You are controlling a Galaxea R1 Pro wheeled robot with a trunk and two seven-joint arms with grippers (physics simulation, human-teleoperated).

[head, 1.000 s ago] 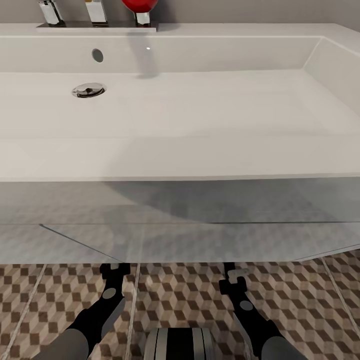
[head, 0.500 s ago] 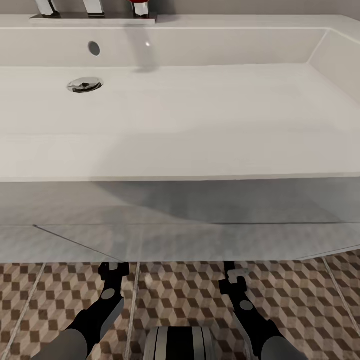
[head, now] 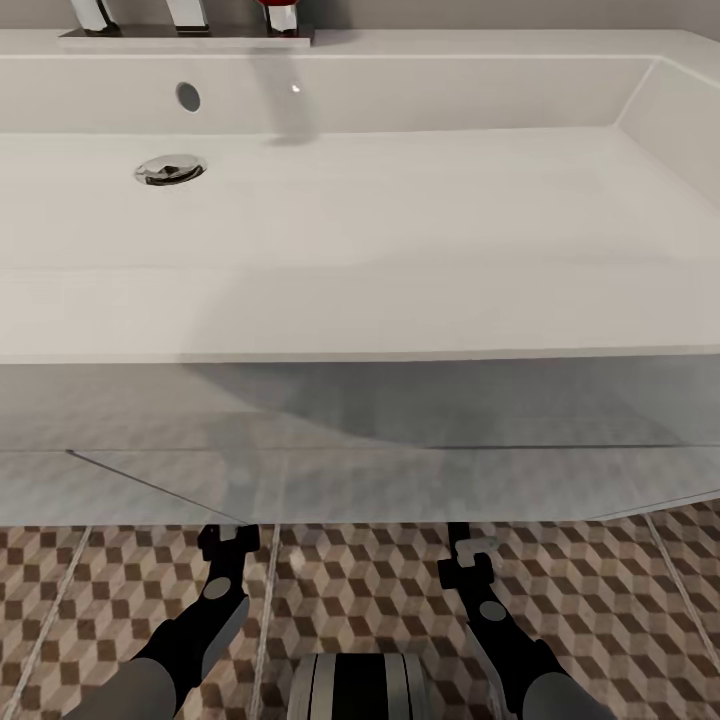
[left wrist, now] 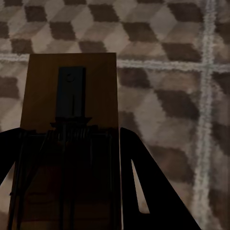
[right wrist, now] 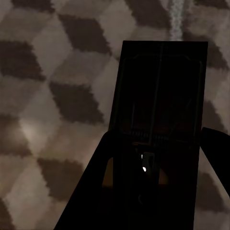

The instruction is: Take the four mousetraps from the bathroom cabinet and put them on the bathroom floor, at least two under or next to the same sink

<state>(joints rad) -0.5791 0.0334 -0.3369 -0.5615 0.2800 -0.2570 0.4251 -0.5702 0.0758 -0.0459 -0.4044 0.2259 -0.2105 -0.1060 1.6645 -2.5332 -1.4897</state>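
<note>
In the left wrist view a tan-wood mousetrap (left wrist: 72, 96) with a dark wire spring lies between the dark fingers of my left gripper (left wrist: 67, 139), which is shut on it above the bathroom floor (left wrist: 163, 57). A second mousetrap (right wrist: 163, 86), in deep shadow, sits in my right gripper (right wrist: 158, 136), also shut on it, over the cube-patterned tiles (right wrist: 57, 72). From the head camera both grippers, left (head: 228, 540) and right (head: 465, 550), reach low under the front edge of the white sink (head: 400, 330). The cabinet is out of view.
The wide white basin has a chrome drain (head: 170, 169) and chrome tap fittings (head: 185, 12) at the back, beside a red item (head: 280, 12). A grey panel (head: 360, 450) hangs below the sink front. My base (head: 360, 685) stands on patterned tiles (head: 360, 590).
The head view shifted slightly a second ago, so the sink appears a little higher in frame. Both arms and the mousetraps they hold stay where they were.
</note>
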